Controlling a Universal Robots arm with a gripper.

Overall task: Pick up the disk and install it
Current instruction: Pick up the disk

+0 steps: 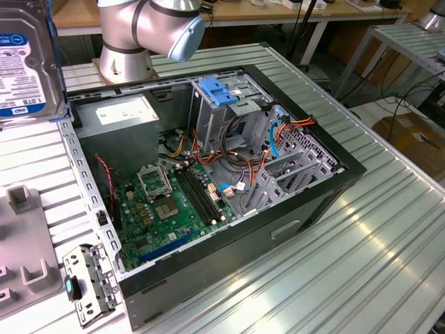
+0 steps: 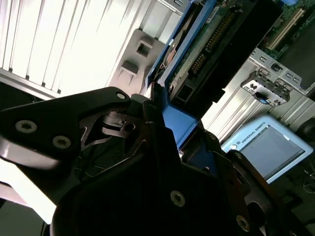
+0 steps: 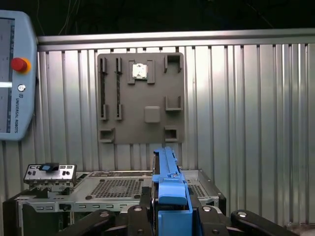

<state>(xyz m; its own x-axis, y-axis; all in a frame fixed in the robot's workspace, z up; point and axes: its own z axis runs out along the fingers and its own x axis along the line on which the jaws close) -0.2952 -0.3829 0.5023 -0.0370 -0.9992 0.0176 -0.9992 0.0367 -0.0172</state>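
The disk (image 1: 26, 59), a silver-grey drive with a white label and a blue-black band, hangs in the air at the exterior view's upper left, above the table and clear of the computer case (image 1: 229, 229). In the first wrist view its blue carrier (image 3: 170, 189) stands edge-on between my gripper's (image 3: 170, 214) dark fingers. In the second wrist view the disk's underside (image 2: 206, 44) and blue frame rise out of the gripper (image 2: 165, 115). The gripper is shut on the disk.
The open case shows a motherboard (image 1: 170, 205), orange and blue cables, and a blue plastic bracket (image 1: 219, 90) atop the grey drive bay. A grey fixture plate (image 3: 140, 98), a small metal bracket (image 1: 87, 282) and a teach pendant (image 3: 15, 73) lie on the ribbed table.
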